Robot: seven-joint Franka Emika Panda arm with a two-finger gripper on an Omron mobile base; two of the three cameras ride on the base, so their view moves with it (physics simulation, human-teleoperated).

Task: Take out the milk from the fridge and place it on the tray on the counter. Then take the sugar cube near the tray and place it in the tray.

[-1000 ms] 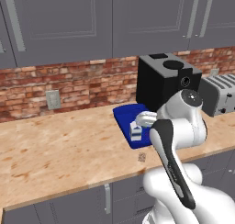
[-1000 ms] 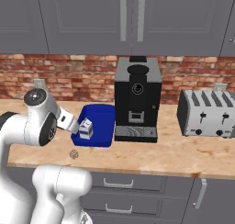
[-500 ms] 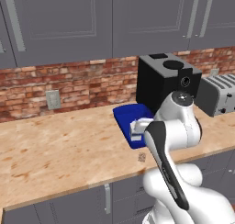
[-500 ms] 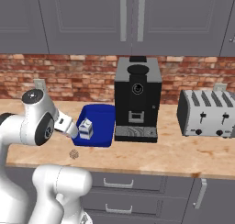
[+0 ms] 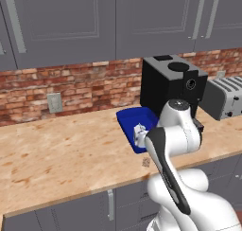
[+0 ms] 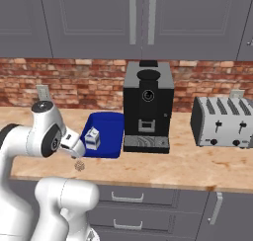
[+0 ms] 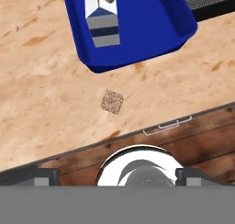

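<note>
- The hand view looks down on the small tan speckled sugar cube (image 7: 112, 102), which lies on the light tan wood counter (image 7: 41, 103), just beside the rim of the dark blue tray with rounded corners (image 7: 151, 25) but not touching it.
- The same view shows the two dark finger tips of the gripper (image 7: 117, 176) far apart at the bottom, spread wide and holding nothing. They hang above the counter edge, near the cube.
- The right base view shows the cube (image 6: 79, 165) as a tiny dot near the front edge of the counter (image 6: 197, 166), in front of the tray (image 6: 111, 136).
- The left base view shows the cube (image 5: 146, 162) peeking out just beside the white arm, which hides part of the tray (image 5: 130, 123).
- Both base views show the black boxy coffee machine (image 6: 147, 111) just beside the tray and the silver toaster (image 6: 222, 121) further along, with red brick wall (image 5: 71, 90) behind and grey cupboards (image 5: 94, 22) above.
- Inside the tray stands the small white milk carton with a blue band (image 7: 102, 19), upright, near the tray's front end. Nothing else is in the tray.
- In the right base view the milk carton (image 6: 92, 139) sits close to the arm's hand.
</note>
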